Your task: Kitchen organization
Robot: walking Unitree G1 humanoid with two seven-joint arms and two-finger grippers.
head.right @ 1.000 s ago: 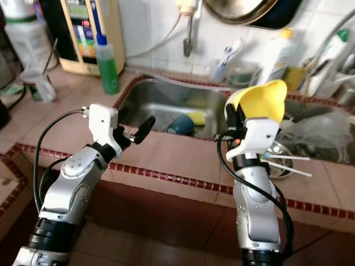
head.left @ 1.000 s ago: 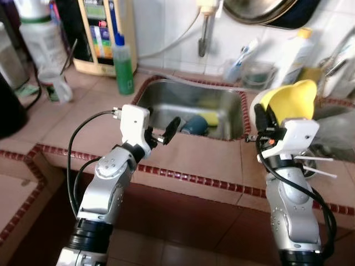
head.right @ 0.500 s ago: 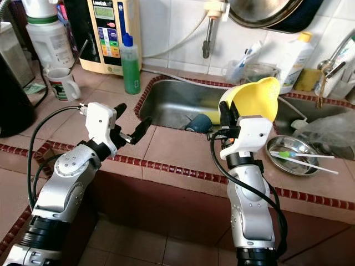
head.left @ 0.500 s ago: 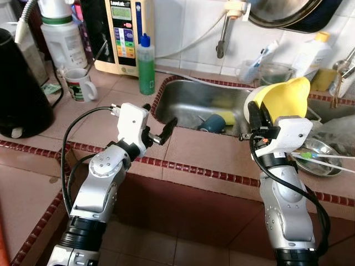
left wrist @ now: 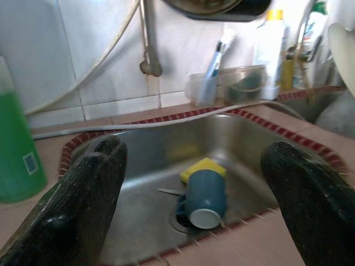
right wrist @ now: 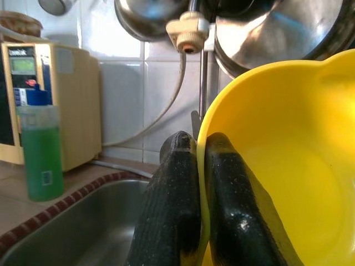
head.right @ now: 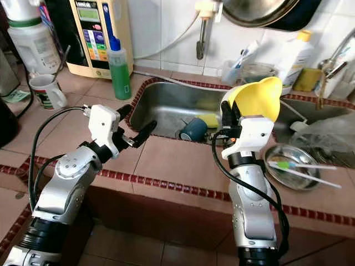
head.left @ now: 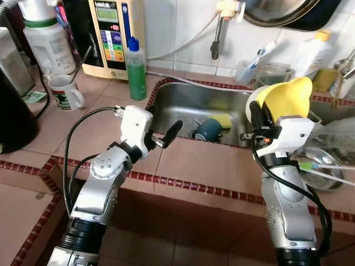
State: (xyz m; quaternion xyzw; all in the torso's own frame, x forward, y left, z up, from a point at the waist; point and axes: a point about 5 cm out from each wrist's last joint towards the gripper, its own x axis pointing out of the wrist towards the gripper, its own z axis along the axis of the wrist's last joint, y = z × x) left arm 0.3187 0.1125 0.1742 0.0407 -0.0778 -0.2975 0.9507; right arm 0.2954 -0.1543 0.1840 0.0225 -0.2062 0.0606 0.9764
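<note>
I'm holding the left gripper [head.left: 161, 134] with fingers spread wide over the sink [head.left: 183, 105] edge, facing the blue cup [left wrist: 204, 194] lying inside; my right gripper [head.right: 230, 118] is pinching the yellow bowl [head.right: 256, 98] rim, raised above the counter [head.left: 194, 163].

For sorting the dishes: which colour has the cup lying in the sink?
Dark blue cup, clearest in the left wrist view.

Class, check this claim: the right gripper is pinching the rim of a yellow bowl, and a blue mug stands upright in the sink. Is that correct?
Not quite. The right gripper does pinch the yellow bowl, but the blue mug lies on its side in the sink, as the left wrist view shows.
</note>
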